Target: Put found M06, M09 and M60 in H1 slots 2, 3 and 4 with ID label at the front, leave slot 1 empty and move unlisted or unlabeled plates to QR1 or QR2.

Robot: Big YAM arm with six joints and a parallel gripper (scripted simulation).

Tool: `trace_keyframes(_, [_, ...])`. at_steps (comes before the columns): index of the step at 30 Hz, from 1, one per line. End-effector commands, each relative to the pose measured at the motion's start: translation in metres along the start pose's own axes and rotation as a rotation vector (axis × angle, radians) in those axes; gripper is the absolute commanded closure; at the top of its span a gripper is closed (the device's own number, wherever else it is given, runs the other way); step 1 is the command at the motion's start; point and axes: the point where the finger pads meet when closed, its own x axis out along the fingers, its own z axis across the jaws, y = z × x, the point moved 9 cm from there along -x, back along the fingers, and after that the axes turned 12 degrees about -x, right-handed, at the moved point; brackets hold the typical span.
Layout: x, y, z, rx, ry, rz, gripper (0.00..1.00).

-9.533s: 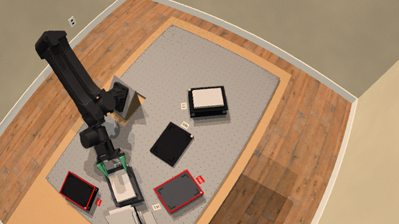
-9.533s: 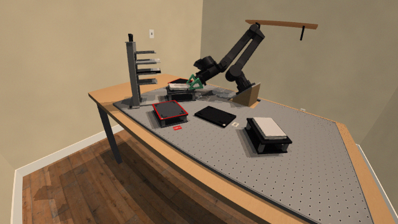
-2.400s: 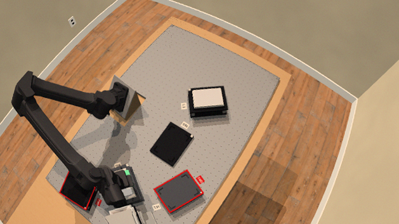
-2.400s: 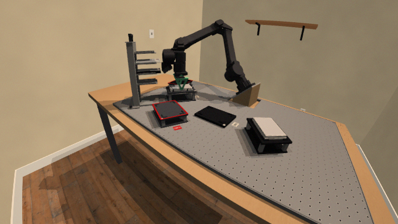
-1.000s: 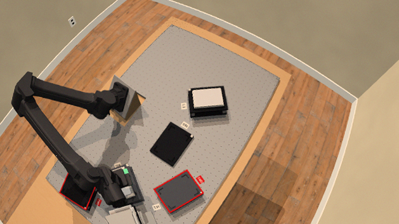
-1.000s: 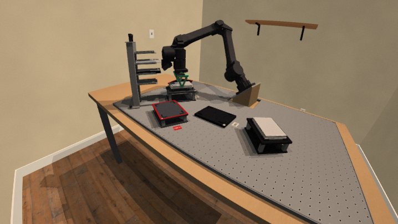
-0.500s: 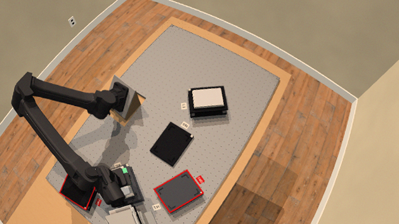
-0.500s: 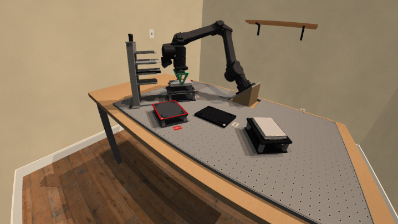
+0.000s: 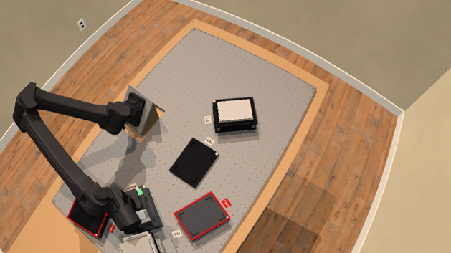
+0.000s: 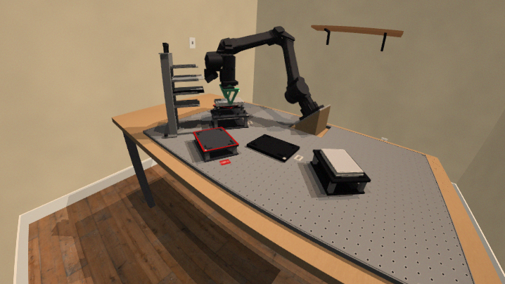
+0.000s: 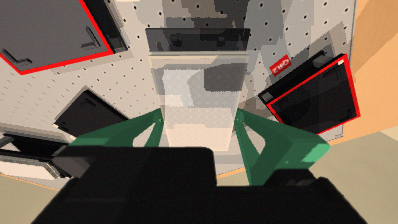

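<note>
My gripper (image 11: pixel 198 111) (image 10: pixel 231 102) is shut on a pale, translucent plate (image 11: pixel 200 90) (image 10: pixel 219 102) by its long sides. The plate is level, a little above the black regrip nest RG (image 10: pixel 243 114) (image 11: pixel 197 41). Its label is not readable. The hotel H1 (image 10: pixel 167 91) (image 9: pixel 141 251) shows a pale plate on the second shelf from the top and a dark one on the third; IDs are not readable. A white plate (image 9: pixel 235 110) (image 10: pixel 342 162) lies on the landing nest L1 (image 9: pixel 235 125). QR1 (image 9: pixel 202 216) (image 10: pixel 215 138) and QR2 (image 11: pixel 320 100) (image 9: pixel 84 219) look empty.
The low black nest N6 (image 9: pixel 194 163) (image 10: pixel 273 147) lies between L1 and QR1. The hotel tower stands beside RG, with its shelves reaching towards the arm. The arm's wedge mount (image 10: pixel 314 121) stands at the far table edge.
</note>
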Motion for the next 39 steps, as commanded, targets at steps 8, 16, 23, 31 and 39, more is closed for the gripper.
trace_keyframes(8, [-0.026, -0.005, -0.006, 0.029, -0.002, -0.045, 0.14])
trace_keyframes(16, [-0.032, -0.005, -0.005, 0.028, -0.003, -0.043, 0.14])
trace_keyframes(23, [-0.049, -0.008, -0.010, 0.040, -0.005, -0.055, 0.14])
trace_keyframes(31, [-0.069, -0.008, -0.007, 0.033, -0.006, -0.047, 0.14])
trace_keyframes(39, [-0.082, -0.010, -0.004, 0.023, -0.007, -0.038, 0.14])
